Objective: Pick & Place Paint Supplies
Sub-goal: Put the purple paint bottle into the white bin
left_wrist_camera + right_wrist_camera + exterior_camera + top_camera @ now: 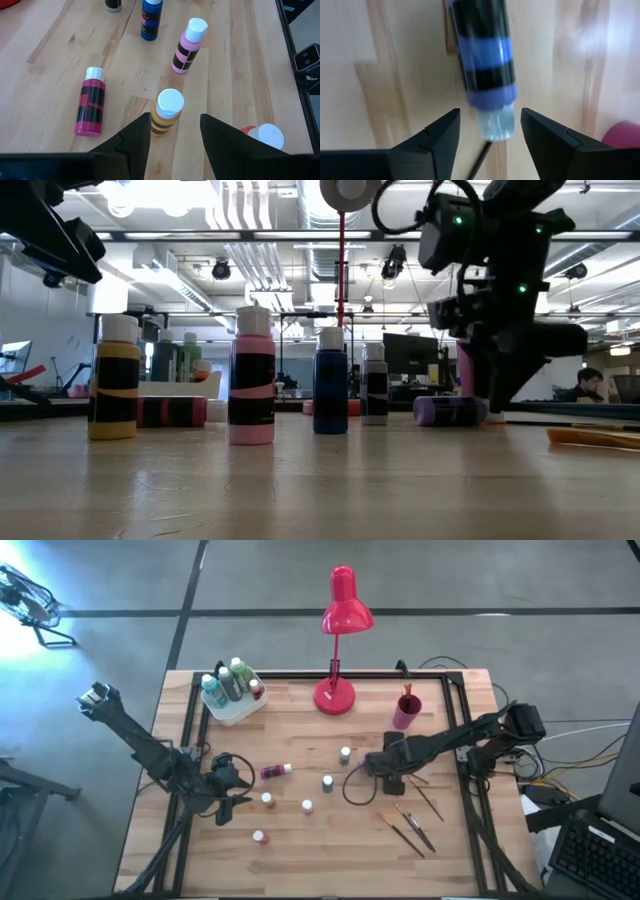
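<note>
Several small white-capped paint bottles stand on the wooden table (300, 860). A yellow bottle (167, 111) stands just beyond the tips of my open left gripper (175, 117), at the table's left (228, 790). I see no touch between them. A magenta bottle (90, 107) lies on its side nearby. A purple bottle with black bands (485, 55) lies on its side at the table's right. My right gripper (490, 112) points down over it, open, with a finger on either side of the clear cap end (496, 122). Thin paintbrushes (412, 830) lie near the front right.
A red desk lamp (340, 630) stands at the far middle. A white tray (232, 705) holding bottles sits at the far left, and a pink cup (407, 712) stands at the far right. Pink (189, 45) and blue (151, 20) bottles stand mid-table. A black frame (470, 790) edges the table.
</note>
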Controlling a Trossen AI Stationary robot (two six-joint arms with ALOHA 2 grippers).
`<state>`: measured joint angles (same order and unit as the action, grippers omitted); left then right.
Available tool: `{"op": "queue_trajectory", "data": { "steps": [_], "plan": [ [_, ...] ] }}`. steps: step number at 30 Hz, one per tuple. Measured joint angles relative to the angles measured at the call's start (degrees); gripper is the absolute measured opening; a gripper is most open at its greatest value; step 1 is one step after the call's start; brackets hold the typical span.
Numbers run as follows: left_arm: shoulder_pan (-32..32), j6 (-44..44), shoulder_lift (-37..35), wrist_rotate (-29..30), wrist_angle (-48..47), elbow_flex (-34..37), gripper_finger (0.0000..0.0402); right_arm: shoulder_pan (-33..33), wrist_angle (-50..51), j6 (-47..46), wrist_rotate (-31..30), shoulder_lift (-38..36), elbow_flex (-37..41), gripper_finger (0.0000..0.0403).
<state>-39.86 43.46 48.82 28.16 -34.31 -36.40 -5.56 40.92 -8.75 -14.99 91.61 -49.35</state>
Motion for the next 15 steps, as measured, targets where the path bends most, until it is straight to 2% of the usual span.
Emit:
{"op": "queue_trajectory", "data": {
  "steps": [8,15],
  "plan": [
    [0.0,0.0,0.0,0.0,0.0,0.0,0.0177,0.22,0.5,2.42,0.6,2.74,-5.36,0.0241],
    [0.0,0.0,0.0,0.0,-0.01,0.0,0.0177,1.26,0.53,6.51,1.73,9.63,-9.52,0.0267]
  ]
}}
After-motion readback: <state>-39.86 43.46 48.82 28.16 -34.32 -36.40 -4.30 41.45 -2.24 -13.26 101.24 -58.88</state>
